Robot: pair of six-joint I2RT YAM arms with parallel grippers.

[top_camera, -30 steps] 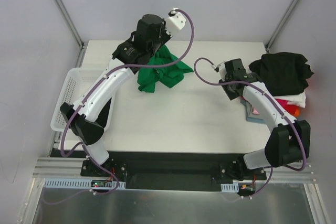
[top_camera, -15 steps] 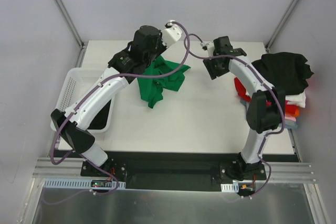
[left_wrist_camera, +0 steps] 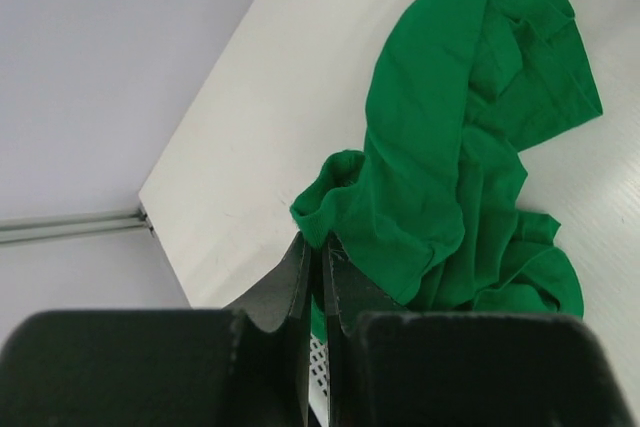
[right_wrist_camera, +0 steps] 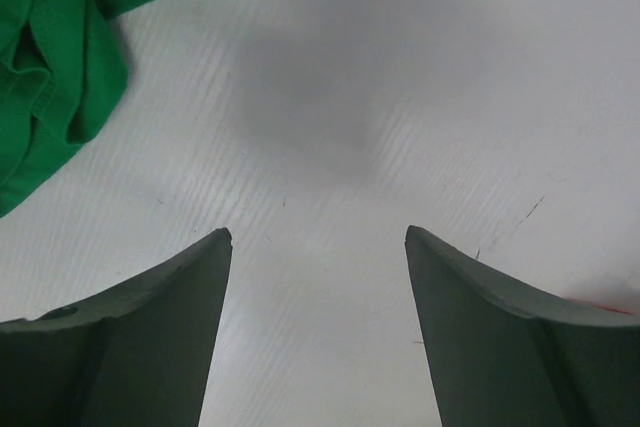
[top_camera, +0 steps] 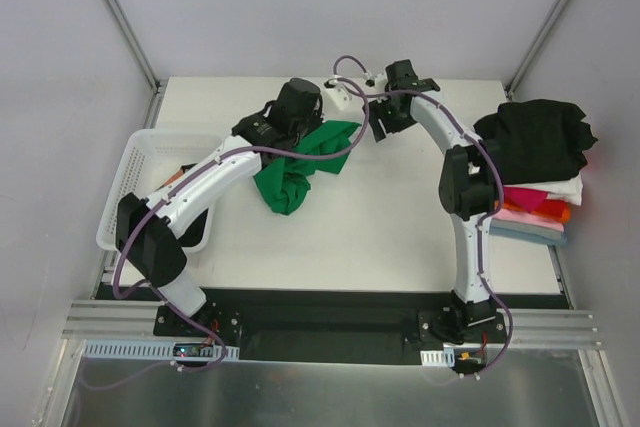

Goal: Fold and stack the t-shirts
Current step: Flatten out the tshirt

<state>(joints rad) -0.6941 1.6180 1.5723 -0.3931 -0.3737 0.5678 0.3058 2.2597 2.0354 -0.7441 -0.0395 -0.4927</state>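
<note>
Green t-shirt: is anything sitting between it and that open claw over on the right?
Nothing visible. Only bare table lies between the open right gripper and the green t-shirt, which the left gripper pinches.

One green t-shirt point(top_camera: 300, 162), one white basket point(top_camera: 122, 187), one stack of shirts point(top_camera: 535, 137).

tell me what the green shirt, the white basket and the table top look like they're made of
Green t-shirt: soft matte knit cloth, likely cotton; it drapes and bunches in folds.
Basket: white plastic, probably moulded; its walls are an open mesh grid.
Table top: white matte board, possibly corrugated plastic; fine parallel ridges and small scuffs show.
</note>
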